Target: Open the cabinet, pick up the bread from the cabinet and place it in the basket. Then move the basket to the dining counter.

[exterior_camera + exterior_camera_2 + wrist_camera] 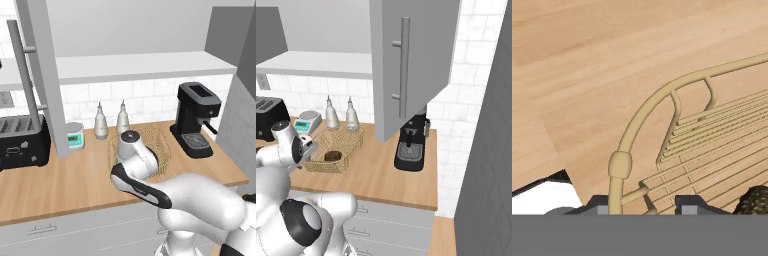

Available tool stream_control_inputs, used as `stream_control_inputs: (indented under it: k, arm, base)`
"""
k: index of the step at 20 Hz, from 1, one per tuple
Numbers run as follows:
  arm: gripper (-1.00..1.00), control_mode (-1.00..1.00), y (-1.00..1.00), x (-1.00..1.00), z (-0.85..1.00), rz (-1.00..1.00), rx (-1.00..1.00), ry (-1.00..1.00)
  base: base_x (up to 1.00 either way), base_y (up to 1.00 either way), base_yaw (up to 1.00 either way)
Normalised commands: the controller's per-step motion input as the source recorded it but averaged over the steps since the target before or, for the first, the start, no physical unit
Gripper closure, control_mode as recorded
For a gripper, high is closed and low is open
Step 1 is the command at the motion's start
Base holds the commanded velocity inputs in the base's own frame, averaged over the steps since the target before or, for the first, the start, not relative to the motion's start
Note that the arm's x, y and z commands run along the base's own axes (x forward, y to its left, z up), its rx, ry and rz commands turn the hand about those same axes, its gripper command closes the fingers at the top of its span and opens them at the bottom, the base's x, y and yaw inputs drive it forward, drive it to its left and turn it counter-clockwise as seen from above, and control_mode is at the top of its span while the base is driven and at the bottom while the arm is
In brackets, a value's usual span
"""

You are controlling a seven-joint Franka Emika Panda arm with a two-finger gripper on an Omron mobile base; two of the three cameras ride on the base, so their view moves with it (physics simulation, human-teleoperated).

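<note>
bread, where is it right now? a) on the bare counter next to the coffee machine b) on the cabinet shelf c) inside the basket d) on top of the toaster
c: in the right base view the dark-brown bread lies on the floor of the tan basket on the wooden worktop, and the hand view shows it inside the basket's rim too.
</note>
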Motion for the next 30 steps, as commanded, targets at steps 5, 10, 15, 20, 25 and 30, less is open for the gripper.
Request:
stream_control_inputs:
  k: [5, 10, 15, 20, 25, 30]
  arm:
    - [1.0, -1.0, 0.0, -0.55, 0.95, 0.03, -0.09, -0.06]
    - [1.0, -1.0, 0.0, -0.67, 1.0, 0.01, -0.06, -0.06]
    - [1.0, -1.0, 0.0, -0.58, 1.0, 0.0, 0.0, -0.02]
    - [1.0, -1.0, -0.04, -0.5, 0.9, 0.01, 0.01, 0.0]
    - [1.0, 1.0, -0.07, -0.24, 0.24, 0.0, 0.06, 0.0]
    - [1.0, 1.0, 0.0, 0.0, 0.0, 0.0, 0.0, 0.0]
  base:
    - [0.0, 0.0, 0.0]
    - [0.0, 0.0, 0.0]
    - [0.0, 0.0, 0.0]
    - [0.0, 0.0, 0.0]
    - [-0.05, 0.0, 0.0]
    - [-0.58, 0.03, 0.03]
